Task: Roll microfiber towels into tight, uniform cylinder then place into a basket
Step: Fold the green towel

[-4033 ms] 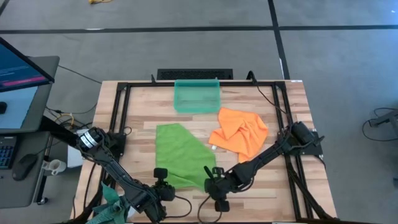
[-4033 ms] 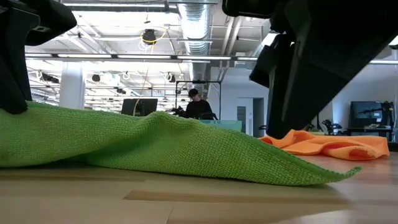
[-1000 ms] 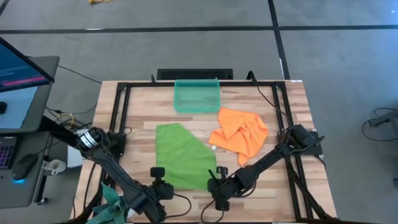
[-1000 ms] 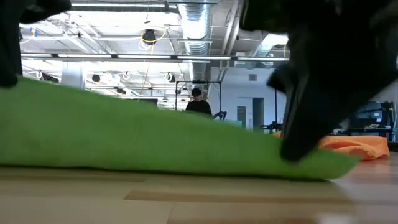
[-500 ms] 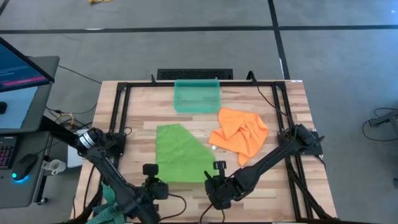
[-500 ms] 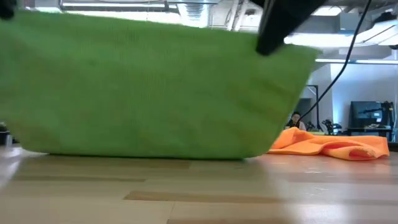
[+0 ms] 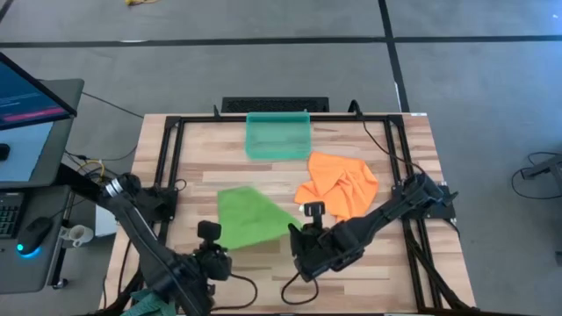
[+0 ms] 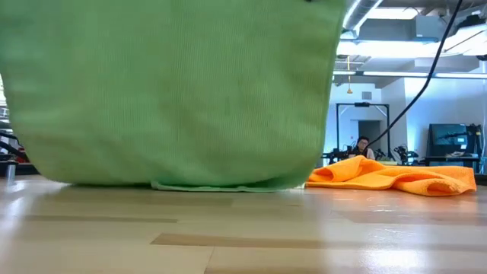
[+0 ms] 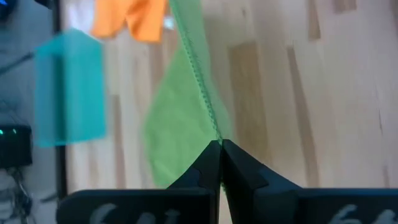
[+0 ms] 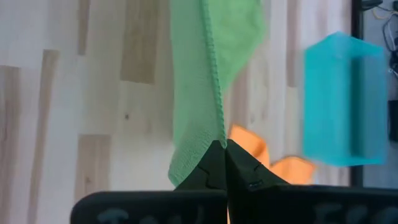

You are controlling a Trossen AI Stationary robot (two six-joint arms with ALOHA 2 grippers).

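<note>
Near the front edge of the wooden table (image 7: 176, 167), I have the green towel (image 7: 250, 218) held up by two corners, so most of it hangs off the wood. My left gripper (image 9: 220, 147) is pinched tight on one corner, and my right gripper (image 10: 224, 147) is pinched tight on the other. From the low view the green cloth hangs like a curtain, with its bottom edge touching the table. Just beside it on the right lies the orange towel (image 7: 341, 189), all crumpled. At the back edge sits the teal basket (image 7: 278, 135), well apart from both grippers.
</note>
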